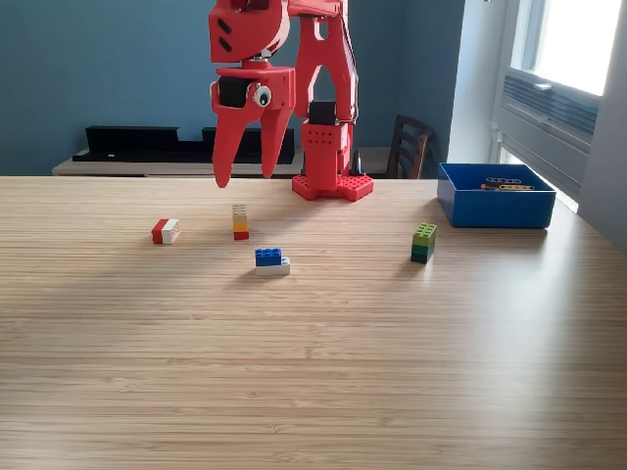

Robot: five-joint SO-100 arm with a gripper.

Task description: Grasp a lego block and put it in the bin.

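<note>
Currently gripper (245, 179) hangs part-open, empty, directly above the yellow-red block (240, 222) (upright stack); bin (495, 208) far right in exterior view.

Only one camera covers this moment, the exterior view. It sits well above tabletop height, at the near edge of the wooden table (313, 372) and looks down across it at a slant toward the red arm (318, 98) at the far side, facing the blue wall behind. The arm's top is cut off by the frame, so the camera probably stands fairly close. The bin (495, 208) falls at the exterior view's right.
</note>
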